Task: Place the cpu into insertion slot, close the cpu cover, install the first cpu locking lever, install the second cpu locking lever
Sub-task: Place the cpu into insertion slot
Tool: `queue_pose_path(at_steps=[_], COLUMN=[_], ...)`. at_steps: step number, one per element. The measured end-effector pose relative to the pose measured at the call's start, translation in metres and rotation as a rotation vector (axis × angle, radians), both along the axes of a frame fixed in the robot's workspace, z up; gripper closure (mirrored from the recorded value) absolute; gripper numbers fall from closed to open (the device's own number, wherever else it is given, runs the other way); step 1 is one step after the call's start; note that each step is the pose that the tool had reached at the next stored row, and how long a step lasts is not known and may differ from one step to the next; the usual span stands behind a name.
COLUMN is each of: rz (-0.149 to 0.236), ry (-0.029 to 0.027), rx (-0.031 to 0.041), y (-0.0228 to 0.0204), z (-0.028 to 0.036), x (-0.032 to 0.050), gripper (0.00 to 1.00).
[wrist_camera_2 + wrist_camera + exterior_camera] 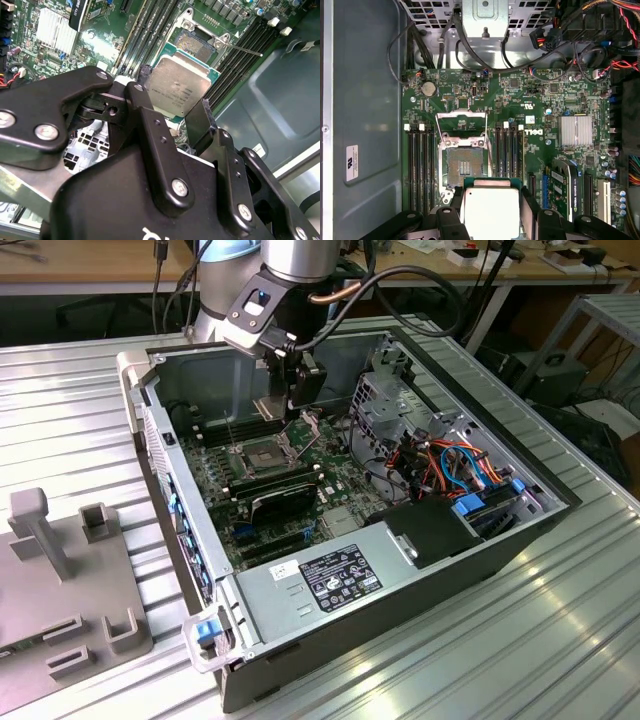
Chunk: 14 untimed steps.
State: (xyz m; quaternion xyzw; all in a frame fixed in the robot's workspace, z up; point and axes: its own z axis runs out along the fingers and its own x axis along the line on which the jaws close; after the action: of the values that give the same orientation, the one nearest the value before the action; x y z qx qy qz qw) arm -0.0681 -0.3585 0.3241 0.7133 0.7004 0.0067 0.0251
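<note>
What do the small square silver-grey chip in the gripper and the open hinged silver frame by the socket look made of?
The square silver-grey cpu, clamped in the black gripper: matte metal top with a dull sheen, on a green board rim, likely fibreglass. The thin silver cpu cover, open beside the square black insertion slot: probably stamped steel, given its bright glinting edges.

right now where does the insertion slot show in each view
exterior view: insertion slot on the motherboard, beneath the hand.
second wrist view: just beyond the cpu gripped in the hand.
first wrist view: between the open cpu cover and the held cpu.
shared landmark: black memory slots flanking it on both sides.
</note>
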Motion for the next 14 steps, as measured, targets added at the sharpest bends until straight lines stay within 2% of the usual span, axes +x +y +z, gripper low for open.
queue_pose_path(at_steps=[2,5,6,7,9,14], rz=[0.001,0.001,0.001,0.002,0.002,0.003], ry=[-0.0001,0.0000,0.0001,-0.0001,0.0000,0.0000], rx=[0.0002,0.0000,-0.0002,0.0000,0.0002,0.0000], y=[0.0000,0.0006,0.0031,0.0168,0.0233,0.0303], z=[-0.0006,-0.0152,-0.0250,-0.0369,-0.0412,-0.0454], x=[0.0000,0.0000,0.0001,0.0003,0.0003,0.0003], gripper=[0.47,0.47,0.47,0.47,0.47,0.47])
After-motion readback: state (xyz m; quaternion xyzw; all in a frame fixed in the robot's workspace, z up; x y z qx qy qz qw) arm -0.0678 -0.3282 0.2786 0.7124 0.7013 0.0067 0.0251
